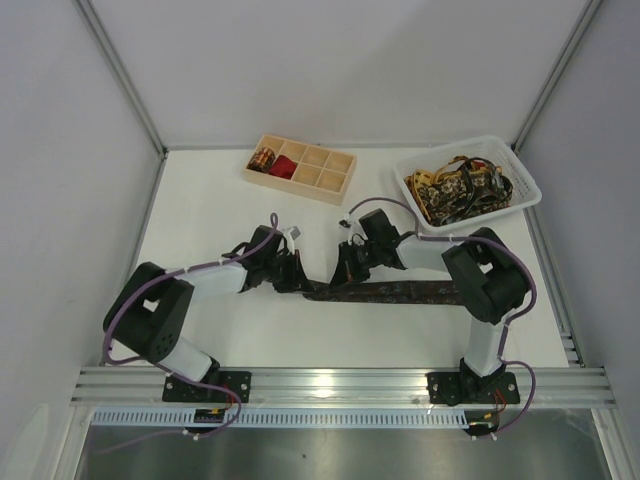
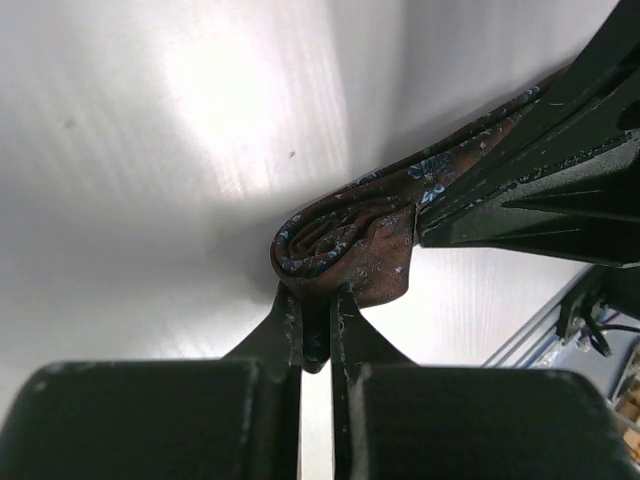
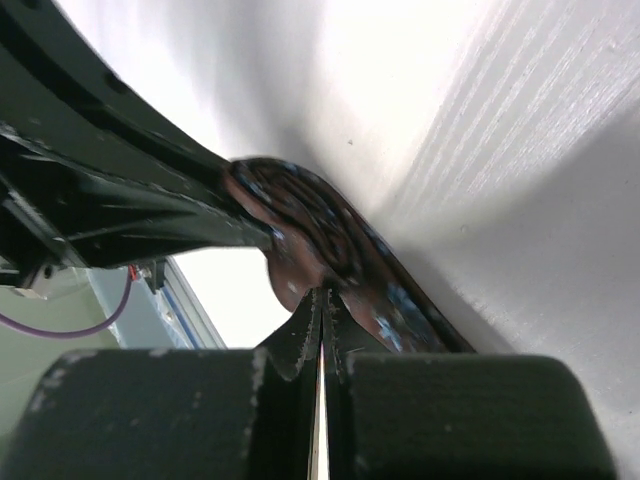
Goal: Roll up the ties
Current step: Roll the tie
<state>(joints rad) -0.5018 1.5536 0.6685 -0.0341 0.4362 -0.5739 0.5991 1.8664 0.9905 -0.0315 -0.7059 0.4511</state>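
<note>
Brown tie lying left to right across the white table, out in front of the arms' bases, its left end turned into a small loose coil between the two tools. The left gripper is closed to a narrow slit on a fold at the coil's edge. The right gripper, jaws pressed together, appears to nip the thin fabric just beside the coil. To roll well, one tool should probably pin the coil's core while the other feeds the flat length in under light tension, edges aligned, so that the slippery weave does not telescope. The fabric is soft, dark brown with pale blue flecks. Far off stand a wooden tray and a white basket.
</note>
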